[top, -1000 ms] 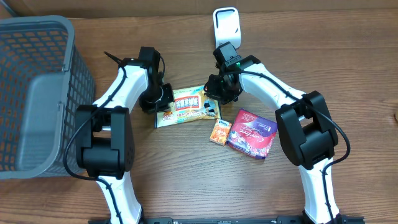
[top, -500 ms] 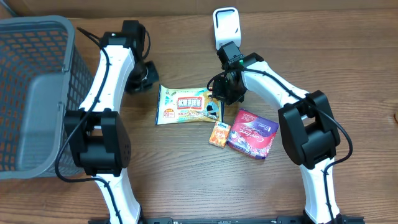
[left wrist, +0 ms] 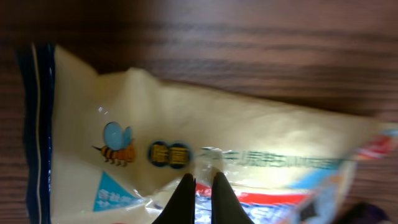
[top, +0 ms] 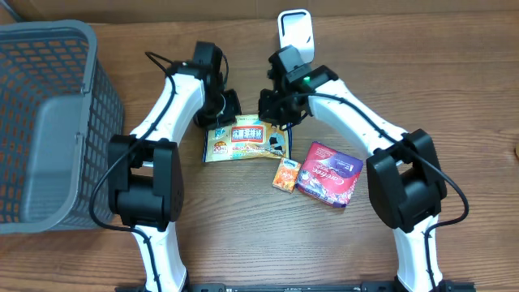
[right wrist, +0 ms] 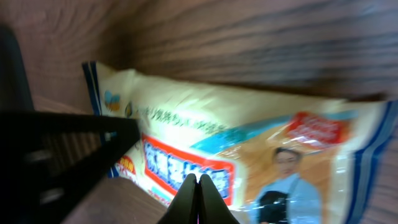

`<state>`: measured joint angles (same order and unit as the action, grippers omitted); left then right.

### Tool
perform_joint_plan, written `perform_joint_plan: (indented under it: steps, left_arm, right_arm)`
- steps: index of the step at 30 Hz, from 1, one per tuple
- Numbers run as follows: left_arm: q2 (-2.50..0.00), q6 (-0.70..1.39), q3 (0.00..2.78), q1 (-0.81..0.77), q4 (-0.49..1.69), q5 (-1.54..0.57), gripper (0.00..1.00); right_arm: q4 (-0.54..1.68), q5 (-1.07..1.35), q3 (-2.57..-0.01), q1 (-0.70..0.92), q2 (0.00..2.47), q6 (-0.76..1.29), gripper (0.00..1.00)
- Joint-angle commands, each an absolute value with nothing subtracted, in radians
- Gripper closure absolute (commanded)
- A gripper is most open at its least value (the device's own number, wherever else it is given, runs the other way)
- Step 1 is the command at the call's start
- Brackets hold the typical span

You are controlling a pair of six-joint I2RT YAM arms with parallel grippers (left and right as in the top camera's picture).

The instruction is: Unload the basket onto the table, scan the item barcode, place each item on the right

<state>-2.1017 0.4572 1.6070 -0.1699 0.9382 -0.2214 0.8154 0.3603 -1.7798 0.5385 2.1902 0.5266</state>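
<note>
The yellow packet (top: pixel 247 142) lies flat and printed side up on the wooden bench (top: pixel 243 235), roughly at its centre and a little in front of the white scanner (top: pixel 294 32), which stands upright at the far edge. No barcode can be made out on the face that shows.

The two arms close in on the packet's far edge from either side. The left fingers (left wrist: pixel 186 199) are drawn close together with only a sliver of a gap, poised over the packet's pale upper corner near a small bee emblem. The right fingers (right wrist: pixel 199 190) are pressed tight together above the red-bordered label. Neither pair visibly pinches the wrapper, and whether the tips touch the film cannot be told from the wrist views.

Just beside the packet's near right corner sit a small orange box (top: pixel 285 174) and, next to it, a purple pouch (top: pixel 328 174). A grey mesh basket (top: pixel 49 122) stands well apart at the left end of the bench.

By the look of it the job is at an early stage: the packet has not been lifted or turned toward the scanner, so the scan itself appears not yet done. What is left, on this reading, is to get a hold on the wrapper, find the side with the barcode, and present it to the scanner's window.
</note>
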Motion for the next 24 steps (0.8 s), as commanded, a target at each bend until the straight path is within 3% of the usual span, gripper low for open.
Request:
perform_joint_plan:
  steps: [1,6,17,24]
  left_arm:
    - [-2.121,0.476,1.520,-0.138,0.889,-0.152,0.96]
    - [-2.121,0.495,1.486,-0.083,0.902,0.062,0.96]
    - [-2.113,0.494,1.785,-0.049,1.138,0.056,0.96]
    - [-2.113,0.495,1.873,-0.073,1.310,0.013,0.96]
  right_arm:
    - [0.819,0.357,-1.784,0.541,2.263,0.550,0.96]
    - [0.843,0.318,-1.784,0.531,2.323,0.554,0.96]
    - [0.930,0.033,-1.789,0.527,2.327,0.652,0.96]
    - [1.000,-0.006,-1.866,0.519,2.267,0.648,0.96]
